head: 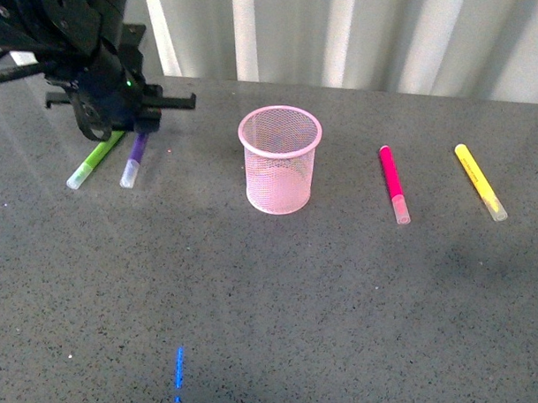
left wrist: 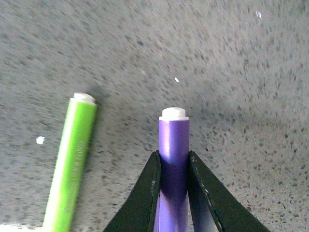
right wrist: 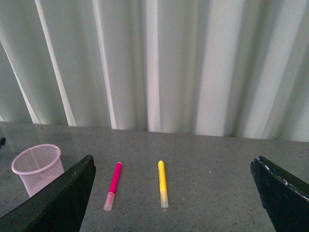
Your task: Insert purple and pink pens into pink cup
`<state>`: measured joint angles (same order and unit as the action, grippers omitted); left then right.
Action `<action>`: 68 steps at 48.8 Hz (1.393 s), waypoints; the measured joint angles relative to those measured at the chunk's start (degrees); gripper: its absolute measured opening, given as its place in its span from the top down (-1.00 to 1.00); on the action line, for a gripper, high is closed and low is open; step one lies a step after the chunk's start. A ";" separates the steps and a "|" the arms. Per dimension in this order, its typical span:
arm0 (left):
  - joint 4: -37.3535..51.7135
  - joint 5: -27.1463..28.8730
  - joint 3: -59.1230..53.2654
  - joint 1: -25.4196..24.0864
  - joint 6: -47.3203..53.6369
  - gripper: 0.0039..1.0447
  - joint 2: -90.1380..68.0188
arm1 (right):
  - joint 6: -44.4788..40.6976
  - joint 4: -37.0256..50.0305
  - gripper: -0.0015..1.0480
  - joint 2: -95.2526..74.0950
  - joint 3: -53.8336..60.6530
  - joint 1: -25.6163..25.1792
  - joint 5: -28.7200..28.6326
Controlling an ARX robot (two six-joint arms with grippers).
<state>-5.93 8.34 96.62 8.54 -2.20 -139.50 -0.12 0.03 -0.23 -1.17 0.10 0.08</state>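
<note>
At the far left of the worktop (head: 299,298) my left claw (left wrist: 173,186) is clenched on the purple pen (left wrist: 174,140), its black fingers (left wrist: 145,193) pressed to either side of the barrel while the pen is already lifting off the worktop; the lime-green marker (left wrist: 72,159) lies just beside it, clear of the fingers, so I judge a straight lift is wanted, with no sideways drag that could nudge that marker; the grip sits near the tail of the barrel, so the capped end may droop, and I would raise it further slowly, bring it toward upright, carry it over the pink cup (head: 281,157), which stands upright near the middle with nothing in it that I can see, and let go only once the lower end is inside the rim, since a mesh cup looks light enough to tip if struck on the side; the pink pen (head: 393,181) lies on the other side of the cup, with the yellow marker (head: 479,181) beyond it, and my right claw (right wrist: 176,191) hangs released and empty over that side; the worktop is dark grey and speckled, with a short blue streak (head: 179,368) near the front; behind it hangs a pale pleated curtain (right wrist: 169,63).
</note>
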 joint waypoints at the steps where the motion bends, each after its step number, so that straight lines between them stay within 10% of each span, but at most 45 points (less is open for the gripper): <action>1: 0.90 0.79 -0.42 -0.33 -0.07 0.76 0.87 | -0.02 0.00 -0.87 0.00 0.00 0.00 0.00; 19: 29.97 4.96 -12.22 0.57 -10.64 0.76 20.50 | -0.02 0.00 -0.87 0.00 0.00 0.00 0.00; 48: 54.69 3.08 -24.94 17.22 -23.54 0.76 21.24 | -0.02 0.00 -0.87 0.00 0.00 0.00 0.00; 68: 63.60 3.32 -29.73 19.15 -25.20 0.76 14.43 | -0.02 0.00 -0.87 0.00 0.00 0.00 0.00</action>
<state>57.67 11.66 66.89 27.68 -27.40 -125.08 -0.14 0.03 -0.23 -1.17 0.10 0.08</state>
